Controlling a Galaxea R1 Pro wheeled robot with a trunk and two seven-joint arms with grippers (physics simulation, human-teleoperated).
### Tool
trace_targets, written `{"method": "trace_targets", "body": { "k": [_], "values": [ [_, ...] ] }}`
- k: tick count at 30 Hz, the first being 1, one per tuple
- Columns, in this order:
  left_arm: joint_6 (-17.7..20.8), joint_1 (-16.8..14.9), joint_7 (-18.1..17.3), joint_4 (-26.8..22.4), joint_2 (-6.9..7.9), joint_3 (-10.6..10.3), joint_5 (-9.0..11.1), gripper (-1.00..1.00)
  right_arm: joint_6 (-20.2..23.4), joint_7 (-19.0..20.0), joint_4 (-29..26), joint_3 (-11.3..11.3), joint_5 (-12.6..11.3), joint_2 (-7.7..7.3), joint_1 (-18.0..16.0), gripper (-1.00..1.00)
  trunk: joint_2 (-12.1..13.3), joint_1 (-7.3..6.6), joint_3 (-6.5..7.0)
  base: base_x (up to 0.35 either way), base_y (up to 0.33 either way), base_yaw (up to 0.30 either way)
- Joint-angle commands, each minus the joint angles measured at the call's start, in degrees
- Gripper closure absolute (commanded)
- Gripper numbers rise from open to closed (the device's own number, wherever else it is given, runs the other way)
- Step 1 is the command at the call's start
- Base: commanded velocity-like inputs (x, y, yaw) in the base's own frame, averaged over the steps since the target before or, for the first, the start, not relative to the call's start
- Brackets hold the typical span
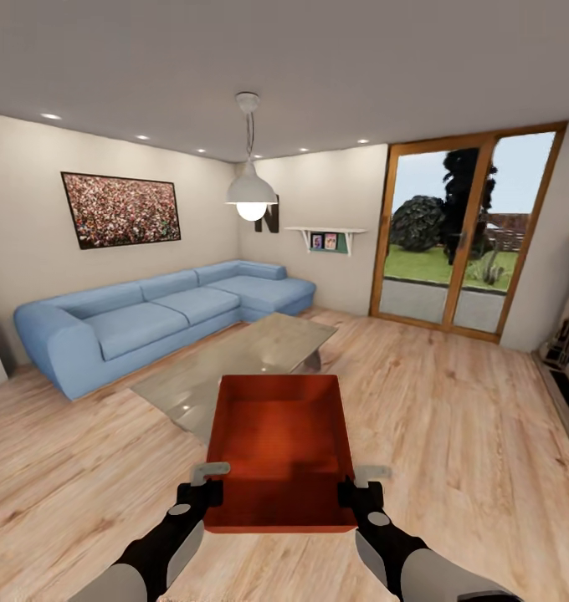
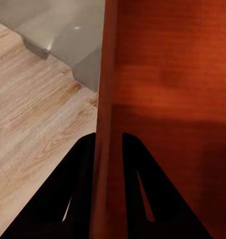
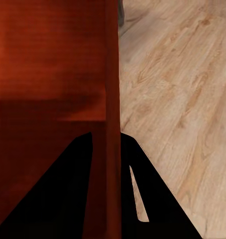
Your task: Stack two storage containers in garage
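I have the orange-red rectangular storage container carried between both arms, above the light wood plank floor. My left pincer pinches its left wall, one finger on each side; my right pincer pinches the right wall likewise. Beyond the container stand a glass-topped coffee table and a blue corner sofa.

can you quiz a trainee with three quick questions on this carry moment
1. True or false: each pincer clamps a side wall of the storage container.
2. Over which flooring is it held: A concrete, B wood planks, C carpet?
3. What blue furniture stands along the wall under the framed picture?

Key: 1 true, left pincer and right pincer each straddle a wall. 2 B. 3 the sectional sofa.
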Motion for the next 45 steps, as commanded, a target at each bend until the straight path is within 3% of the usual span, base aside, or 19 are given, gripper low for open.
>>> {"method": "trace_targets", "body": {
  "k": [1, 45],
  "values": [
    [0.0, -0.1, 5.0, -0.1, 0.3, 1.3, -0.2, 1.0, 0.1, -0.2, 0.0, -2.6, 0.6, -0.01, 0.0, 1.0, -0.1, 0.01, -0.09, 0.0, 0.0, 0.266],
    [0.0, -0.1, 5.0, -0.1, 0.3, 1.3, -0.2, 1.0, 0.1, -0.2, 0.0, -2.7, 0.6, 0.01, 0.0, 1.0, -0.1, 0.01, -0.09, 0.0, 0.0, 0.266]
  ]
}}
